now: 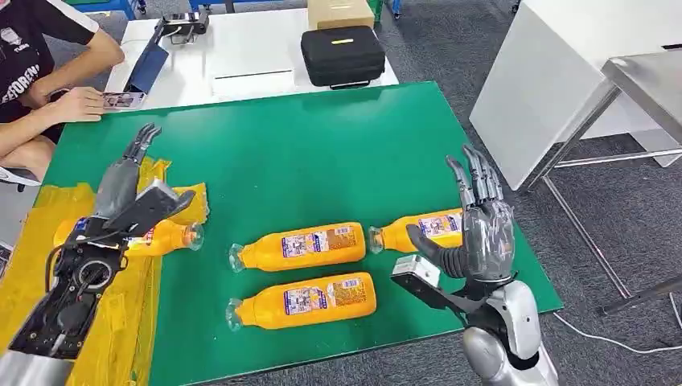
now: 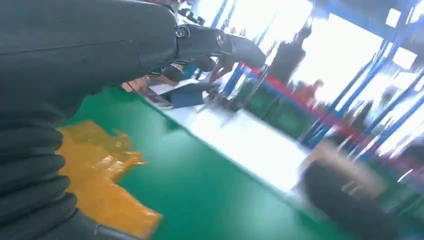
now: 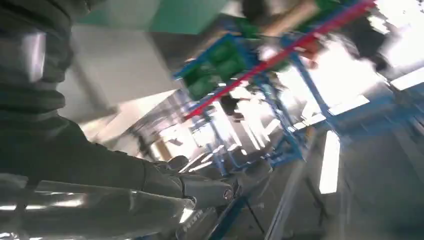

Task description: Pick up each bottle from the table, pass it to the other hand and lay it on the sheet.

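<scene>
Fingers point(image 1: 476, 181) of the right hand point(image 1: 481, 229) stand spread and upright, holding nothing, just in front of the nearest bottle on that side. The left hand point(image 1: 121, 181) is likewise empty, its fingers stretched forward over the yellow sheet point(image 1: 121, 322).

One orange bottle point(image 1: 165, 237) already lies on the sheet, partly hidden under the left forearm. Three bottles remain on the green worktop point(image 1: 322, 145): a right bottle point(image 1: 418, 229) partly behind the right hand's thumb, a middle bottle point(image 1: 301, 246) and a near bottle point(image 1: 306, 300) — all on their sides, caps pointing toward the sheet.

By the look of it, one delivery is done and the next pick has not begun. The right bottle seems the likely target, since the right hand is closest to it. That move calls for turning the palm down, lowering over the bottle's body and closing around it, then carrying it toward the left hand for the hand-over.

The middle bottle's base lies near the right bottle's cap, so a careless reach could nudge it and set it rolling.

Beyond the green worktop a white table point(image 1: 241, 48) carries a black case point(image 1: 342, 55) and a cardboard box point(image 1: 340, 12) — a seated person's arm point(image 1: 72, 104) rests at its far-left corner, well apart from the bottles.
</scene>
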Robot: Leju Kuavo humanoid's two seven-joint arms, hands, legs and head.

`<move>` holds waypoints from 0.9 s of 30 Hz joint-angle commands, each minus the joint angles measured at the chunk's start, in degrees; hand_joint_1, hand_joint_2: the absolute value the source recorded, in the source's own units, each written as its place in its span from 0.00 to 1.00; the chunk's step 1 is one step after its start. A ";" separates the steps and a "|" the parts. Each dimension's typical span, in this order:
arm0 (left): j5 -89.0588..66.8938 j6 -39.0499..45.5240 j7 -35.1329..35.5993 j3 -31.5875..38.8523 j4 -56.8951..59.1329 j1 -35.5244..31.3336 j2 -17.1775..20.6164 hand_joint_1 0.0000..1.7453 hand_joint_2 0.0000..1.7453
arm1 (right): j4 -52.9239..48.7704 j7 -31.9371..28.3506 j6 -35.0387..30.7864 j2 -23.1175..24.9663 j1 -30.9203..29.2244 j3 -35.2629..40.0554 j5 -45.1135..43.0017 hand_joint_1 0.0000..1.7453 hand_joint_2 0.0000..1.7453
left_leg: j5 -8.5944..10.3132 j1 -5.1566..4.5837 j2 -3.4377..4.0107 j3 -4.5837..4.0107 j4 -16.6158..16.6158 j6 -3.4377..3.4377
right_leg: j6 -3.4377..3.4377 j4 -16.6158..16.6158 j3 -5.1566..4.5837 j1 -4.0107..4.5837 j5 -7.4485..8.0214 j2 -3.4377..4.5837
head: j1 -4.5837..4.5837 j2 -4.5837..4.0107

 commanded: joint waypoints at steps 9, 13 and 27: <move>1.75 2.27 -4.64 2.12 -22.31 17.74 -7.00 0.00 1.00 | 16.74 4.77 33.55 -12.70 -11.73 -3.22 -12.74 0.00 1.00 | -0.09 -0.05 0.11 0.10 -0.03 0.03 | -0.02 -0.10 0.11 -0.06 -0.01 0.16 | -0.02 0.00; 1.81 2.12 -4.64 2.28 -22.07 17.53 -6.97 0.00 1.00 | 16.18 4.84 33.59 -12.60 -11.36 -3.19 -12.87 0.00 1.00 | -0.09 -0.02 0.07 0.14 -0.03 0.02 | -0.03 -0.10 0.17 -0.02 -0.03 0.14 | -0.04 0.00; 6.82 -1.21 -5.21 2.50 -24.61 20.32 -10.56 0.00 1.00 | 38.84 0.61 42.19 -17.34 -29.06 8.41 -14.26 0.00 1.00 | -0.08 -0.04 0.17 0.17 -0.03 0.03 | -0.03 -0.09 0.20 -0.05 0.02 0.28 | -0.04 0.00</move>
